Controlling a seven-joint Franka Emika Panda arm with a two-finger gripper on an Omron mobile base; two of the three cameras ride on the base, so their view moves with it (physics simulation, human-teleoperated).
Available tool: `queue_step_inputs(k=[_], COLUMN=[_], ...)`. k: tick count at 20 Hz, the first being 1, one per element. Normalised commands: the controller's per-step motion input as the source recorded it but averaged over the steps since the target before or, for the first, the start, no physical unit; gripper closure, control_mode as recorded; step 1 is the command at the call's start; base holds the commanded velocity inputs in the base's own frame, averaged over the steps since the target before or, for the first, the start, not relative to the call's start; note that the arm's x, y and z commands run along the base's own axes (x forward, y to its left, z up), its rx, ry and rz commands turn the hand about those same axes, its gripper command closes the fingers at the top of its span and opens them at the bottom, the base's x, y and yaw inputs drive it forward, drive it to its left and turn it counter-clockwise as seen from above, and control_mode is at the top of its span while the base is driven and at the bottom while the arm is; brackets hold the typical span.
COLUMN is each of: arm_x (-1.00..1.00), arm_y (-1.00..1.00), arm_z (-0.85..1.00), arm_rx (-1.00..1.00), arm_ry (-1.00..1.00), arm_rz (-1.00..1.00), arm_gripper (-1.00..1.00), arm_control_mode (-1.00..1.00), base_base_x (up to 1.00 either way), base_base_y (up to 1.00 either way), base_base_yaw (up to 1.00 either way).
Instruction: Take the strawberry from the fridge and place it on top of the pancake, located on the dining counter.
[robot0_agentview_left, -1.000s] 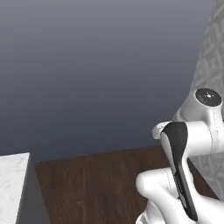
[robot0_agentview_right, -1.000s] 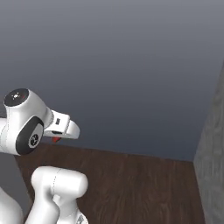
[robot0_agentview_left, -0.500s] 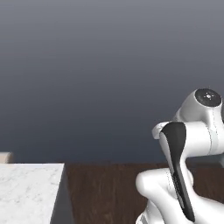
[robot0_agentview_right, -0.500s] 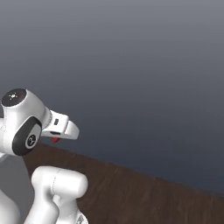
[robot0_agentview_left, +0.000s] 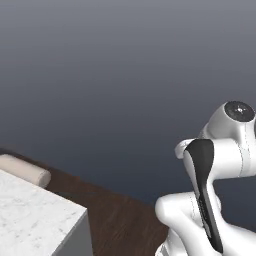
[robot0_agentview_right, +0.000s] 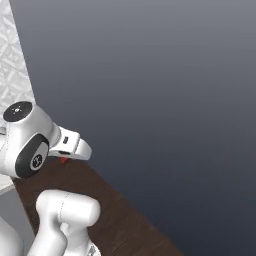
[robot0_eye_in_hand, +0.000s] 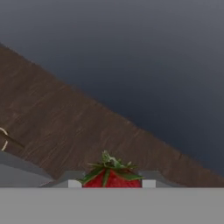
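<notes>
The gripper (robot0_eye_in_hand: 112, 183) is holding the strawberry (robot0_eye_in_hand: 112, 176), its jaws drawn in narrow against the fruit's two sides. In the hand view the strawberry is sitting right at the bottom, between the two finger tips, red with a green leafy cap pointing up, and beyond it a dark brown wooden floor (robot0_eye_in_hand: 65, 127) is running diagonally beneath a plain dark grey wall (robot0_eye_in_hand: 144, 57). In the right base view a small red spot of the strawberry (robot0_agentview_right: 63, 160) is peeking out under the white hand, which is reaching out from the arm's upper joint at the left of the picture, raised well above the floor. A pale patterned wall panel (robot0_agentview_right: 15, 60) is standing at the upper left of that view. In the left base view the corner of the dining counter (robot0_agentview_left: 35, 220), a white grey-veined marble slab, is lying at the lower left, well apart from the arm, which is folded up at the lower right. Just beyond the counter's far edge a beige cushioned stool (robot0_agentview_left: 22, 170) is showing its rounded top. The pancake is out of sight on the visible part of the slab.
</notes>
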Motion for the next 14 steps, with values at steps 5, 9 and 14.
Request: queue_step_inputs(k=[5, 9, 14], arm_x=[0.0, 0.0, 0.0], arm_y=[0.0, 0.0, 0.0], arm_z=[0.0, 0.0, 0.0], arm_rx=[0.0, 0.0, 0.0], arm_ry=[0.0, 0.0, 0.0], arm_rz=[0.0, 0.0, 0.0], arm_gripper=[1.0, 1.0, 1.0], arm_control_mode=[1.0, 1.0, 1.0], base_base_x=[0.68, 0.69, 0.94], base_base_y=[-0.56, -0.71, -0.52], base_base_yaw=[0.81, 0.75, 0.59])
